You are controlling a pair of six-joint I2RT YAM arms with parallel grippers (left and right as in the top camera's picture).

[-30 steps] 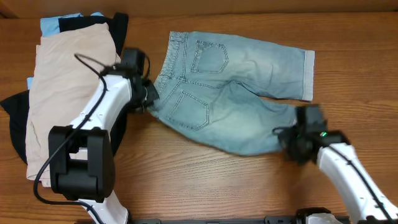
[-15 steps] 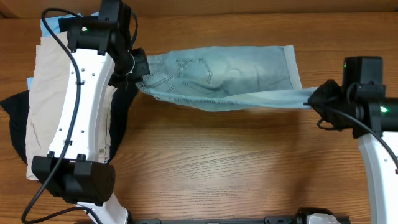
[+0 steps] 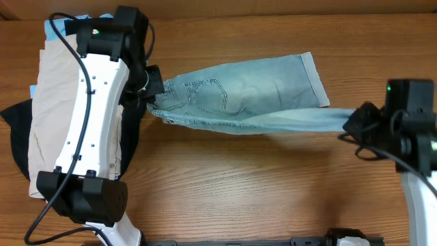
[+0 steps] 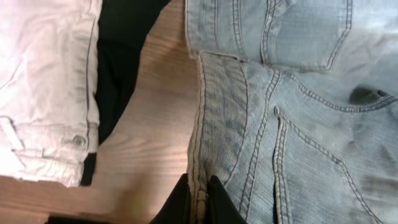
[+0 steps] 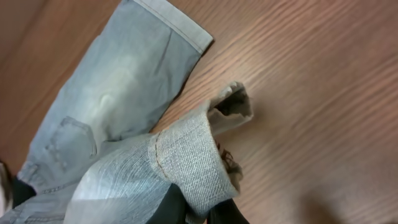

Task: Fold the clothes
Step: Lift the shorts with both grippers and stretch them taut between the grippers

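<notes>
The light-wash denim shorts (image 3: 246,92) are lifted and stretched across the table between both arms. My left gripper (image 3: 151,97) is shut on the waistband seam (image 4: 200,193); the stitched back pockets (image 4: 323,43) show in the left wrist view. My right gripper (image 3: 355,123) is shut on the cuffed hem of one leg (image 5: 199,168). The other leg (image 5: 134,68) hangs lower over the wood, its cuff (image 3: 314,78) at the far right. Beige shorts (image 3: 68,89) lie in a pile at the left, over black (image 3: 17,123) and sky-blue (image 3: 58,26) pieces.
The wooden table (image 3: 259,191) spreads in front of and below the stretched shorts. The clothes pile sits at the left edge under my left arm (image 3: 92,123). In the left wrist view, beige shorts (image 4: 43,81) with a button and black cloth (image 4: 121,62) lie beside the denim.
Both grippers have lifted the denim shorts off the table and pulled them taut. My left gripper moved toward the far left; my right gripper moved right, stretching the leg further.
</notes>
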